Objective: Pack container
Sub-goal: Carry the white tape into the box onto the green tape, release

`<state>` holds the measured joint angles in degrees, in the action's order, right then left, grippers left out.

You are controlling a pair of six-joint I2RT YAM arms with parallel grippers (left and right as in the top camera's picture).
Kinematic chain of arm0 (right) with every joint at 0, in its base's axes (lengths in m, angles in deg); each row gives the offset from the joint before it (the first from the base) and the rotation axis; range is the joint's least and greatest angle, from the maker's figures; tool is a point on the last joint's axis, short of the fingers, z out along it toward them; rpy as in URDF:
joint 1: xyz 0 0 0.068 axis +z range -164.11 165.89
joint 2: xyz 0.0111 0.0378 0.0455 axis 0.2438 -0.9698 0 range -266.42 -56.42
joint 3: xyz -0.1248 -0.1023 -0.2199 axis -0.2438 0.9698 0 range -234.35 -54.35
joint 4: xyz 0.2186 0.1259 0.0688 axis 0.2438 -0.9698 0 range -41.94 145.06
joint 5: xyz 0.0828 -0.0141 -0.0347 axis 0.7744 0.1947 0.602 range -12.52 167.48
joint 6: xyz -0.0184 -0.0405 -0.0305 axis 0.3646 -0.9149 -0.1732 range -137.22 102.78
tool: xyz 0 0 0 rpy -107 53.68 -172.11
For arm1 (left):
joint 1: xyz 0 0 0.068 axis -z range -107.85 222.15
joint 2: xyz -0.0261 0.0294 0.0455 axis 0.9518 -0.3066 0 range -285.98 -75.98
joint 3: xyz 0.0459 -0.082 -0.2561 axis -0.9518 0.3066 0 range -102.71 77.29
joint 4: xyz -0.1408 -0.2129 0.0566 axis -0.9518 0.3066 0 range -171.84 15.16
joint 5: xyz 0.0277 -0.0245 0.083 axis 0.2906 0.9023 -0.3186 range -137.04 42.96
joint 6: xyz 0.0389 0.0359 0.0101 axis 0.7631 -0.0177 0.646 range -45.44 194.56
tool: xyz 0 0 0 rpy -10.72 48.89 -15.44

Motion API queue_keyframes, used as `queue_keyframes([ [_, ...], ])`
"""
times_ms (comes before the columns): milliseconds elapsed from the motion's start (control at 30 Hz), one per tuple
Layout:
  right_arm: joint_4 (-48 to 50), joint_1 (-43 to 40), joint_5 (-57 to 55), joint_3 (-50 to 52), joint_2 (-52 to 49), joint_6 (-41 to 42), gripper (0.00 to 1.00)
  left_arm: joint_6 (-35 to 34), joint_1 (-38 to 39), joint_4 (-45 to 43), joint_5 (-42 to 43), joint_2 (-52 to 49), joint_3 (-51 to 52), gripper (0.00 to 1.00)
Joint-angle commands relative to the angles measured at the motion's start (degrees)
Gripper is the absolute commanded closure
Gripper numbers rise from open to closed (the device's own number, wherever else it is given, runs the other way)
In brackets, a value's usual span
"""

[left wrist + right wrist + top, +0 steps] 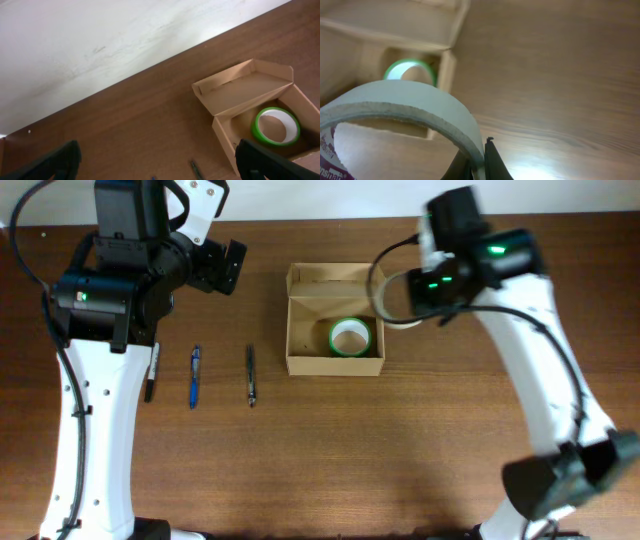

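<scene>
White roll [405, 102] blurred, cut off left and bottom; overhead, right arm [525, 320] hides most of it; pen [196, 169] cropped at bottom edge.

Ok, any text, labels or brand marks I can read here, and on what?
On the white tape roll in the right tool: purple print inside its core, cropped, blurred, only partly readable.
Dark pen, blue pen, black pen: print too small to read.
Container, green tape roll: no text visible.

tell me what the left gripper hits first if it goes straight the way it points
The left gripper would most likely meet bare table first; the container sits off to one side. Depth is unclear.
</scene>
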<state>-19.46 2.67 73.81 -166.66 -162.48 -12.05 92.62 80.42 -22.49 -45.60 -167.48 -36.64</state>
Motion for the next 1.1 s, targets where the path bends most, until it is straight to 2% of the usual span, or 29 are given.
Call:
queue_keyframes([
  [0, 0.0, 2.7, 3.0, 0.3, -4.9, 1.3, 0.96, 0.9, -0.9, 0.3, -0.4, -1.4, -0.7, 0.01],
  [200, 1.7, 7.8, 4.4, 0.3, -11.5, 1.2, 0.96, 0.9, -1.7, 1.7, -0.3, -3.9, -0.7, 0.01],
  [500, 3.9, 13.8, 4.5, 0.3, -16.0, 1.1, 0.96, 0.9, -1.7, 2.0, 0.7, -6.2, -0.6, 0.01],
  [1067, 12.8, 12.3, -1.8, -1.7, -16.3, 1.3, 0.96, 0.9, -1.7, 2.9, 0.7, -6.2, -0.6, 0.01],
])
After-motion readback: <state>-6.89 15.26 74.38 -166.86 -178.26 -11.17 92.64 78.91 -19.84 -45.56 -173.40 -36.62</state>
